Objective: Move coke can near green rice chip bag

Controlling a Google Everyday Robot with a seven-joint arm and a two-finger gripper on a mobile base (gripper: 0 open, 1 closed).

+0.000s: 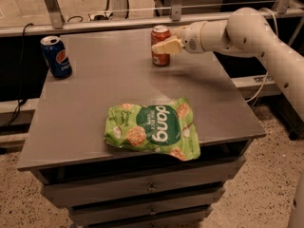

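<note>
The coke can (160,56), red-orange with a silver top, stands upright at the far middle of the grey table (95,103). My gripper (161,42) reaches in from the right and is closing on the can. One cream finger (167,46) crosses the can's front and the other is hidden behind it. The green rice chip bag (153,131), with white "dang" lettering, lies flat near the table's front edge, well in front of the can.
A blue Pepsi can (56,56) stands at the table's far left corner. A metal rail (118,23) runs behind the table. Drawers (142,189) sit below the tabletop. My white arm (256,32) spans the right side.
</note>
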